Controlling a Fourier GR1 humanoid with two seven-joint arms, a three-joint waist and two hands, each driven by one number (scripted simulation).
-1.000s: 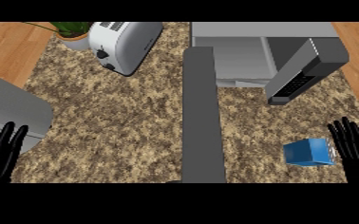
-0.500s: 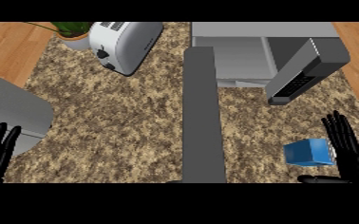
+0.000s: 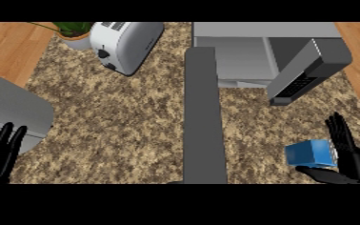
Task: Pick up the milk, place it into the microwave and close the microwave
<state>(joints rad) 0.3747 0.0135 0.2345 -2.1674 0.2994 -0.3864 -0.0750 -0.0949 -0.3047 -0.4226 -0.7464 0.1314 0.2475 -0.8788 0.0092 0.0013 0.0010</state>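
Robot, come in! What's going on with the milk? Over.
Right hand open beside the blue milk carton, not gripping. Left hand open, resting lower left. Carton on the counter; microwave door open, nothing in the way.

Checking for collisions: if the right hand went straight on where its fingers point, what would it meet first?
Likely the microwave's control-panel side, ahead of the right hand; the milk sits beside its fingers, out of that line. Depth is unclear.
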